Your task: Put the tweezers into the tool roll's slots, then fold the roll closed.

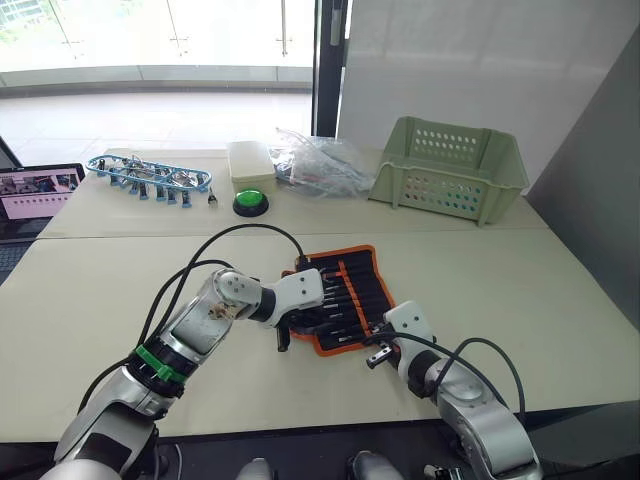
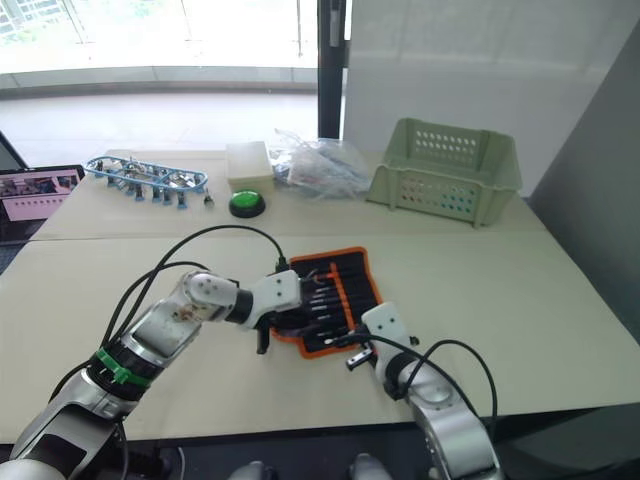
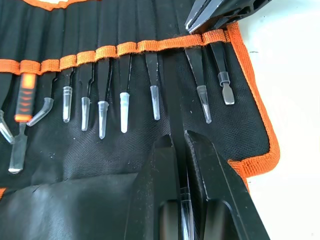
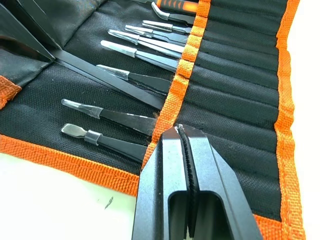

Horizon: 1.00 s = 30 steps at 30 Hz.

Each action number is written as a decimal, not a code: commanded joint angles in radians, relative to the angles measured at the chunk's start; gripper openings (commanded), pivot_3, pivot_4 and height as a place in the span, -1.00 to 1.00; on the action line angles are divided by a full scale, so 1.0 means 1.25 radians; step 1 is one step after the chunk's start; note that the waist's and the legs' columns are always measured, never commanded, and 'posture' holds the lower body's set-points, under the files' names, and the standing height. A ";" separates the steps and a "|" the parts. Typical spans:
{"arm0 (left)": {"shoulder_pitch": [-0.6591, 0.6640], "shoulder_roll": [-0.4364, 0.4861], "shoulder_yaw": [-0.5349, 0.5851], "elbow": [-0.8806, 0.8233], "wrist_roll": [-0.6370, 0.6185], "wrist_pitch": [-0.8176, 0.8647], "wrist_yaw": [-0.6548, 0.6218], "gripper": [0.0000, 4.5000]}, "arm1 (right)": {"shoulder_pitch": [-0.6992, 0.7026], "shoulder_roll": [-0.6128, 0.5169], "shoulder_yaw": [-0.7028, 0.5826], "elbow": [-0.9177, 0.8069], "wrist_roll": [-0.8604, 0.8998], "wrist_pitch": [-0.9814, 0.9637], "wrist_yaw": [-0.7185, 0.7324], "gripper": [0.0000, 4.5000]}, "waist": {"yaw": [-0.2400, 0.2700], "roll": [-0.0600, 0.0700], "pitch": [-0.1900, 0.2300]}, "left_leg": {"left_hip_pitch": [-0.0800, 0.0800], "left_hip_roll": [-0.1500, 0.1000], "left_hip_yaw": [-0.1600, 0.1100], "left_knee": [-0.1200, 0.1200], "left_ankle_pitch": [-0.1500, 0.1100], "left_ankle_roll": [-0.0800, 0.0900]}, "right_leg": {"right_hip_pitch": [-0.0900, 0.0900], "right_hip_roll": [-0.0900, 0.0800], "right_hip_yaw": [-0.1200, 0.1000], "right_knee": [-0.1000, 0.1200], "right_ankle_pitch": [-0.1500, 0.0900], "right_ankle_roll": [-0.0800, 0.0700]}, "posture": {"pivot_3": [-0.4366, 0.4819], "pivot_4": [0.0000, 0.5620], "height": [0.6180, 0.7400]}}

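The tool roll lies open on the near table, its inner face up. Several tweezers with clear-capped tips sit in the slots under the orange strip. My left gripper hovers low over the roll's near-left part, shut on one long thin black tweezers whose far end reaches the orange strip between two filled slots. At the roll's near-right part, my right gripper is shut with its tips on the orange strip, next to the held tweezers' end.
An orange-handled tool also sits in the roll. On the far table stand a pale green basket, a green button, a white box, clear plastic bags and a blue rack. A laptop is far left.
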 commanded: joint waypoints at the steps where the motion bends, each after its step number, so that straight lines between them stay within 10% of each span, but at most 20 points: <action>1: -0.026 -0.015 -0.005 -0.006 0.016 -0.021 -0.009 -0.99 | 0.036 -0.002 0.026 0.038 0.005 0.058 0.001 -1.00 | 0.000 0.000 0.000 | 0.000 0.000 0.000 0.001 0.000 0.000 | 0.000 0.000 0.000 0.000 0.000 0.000 | -0.05 -0.47 0.75; 30: -0.065 -0.249 -0.055 0.175 0.125 -0.131 0.056 -0.99 | 0.021 0.005 0.029 0.048 0.007 0.055 -0.010 -1.00 | 0.013 0.000 0.000 | 0.001 -0.001 0.000 0.007 0.000 0.000 | 0.001 0.000 0.001 0.008 0.000 0.000 | -0.05 -0.47 0.75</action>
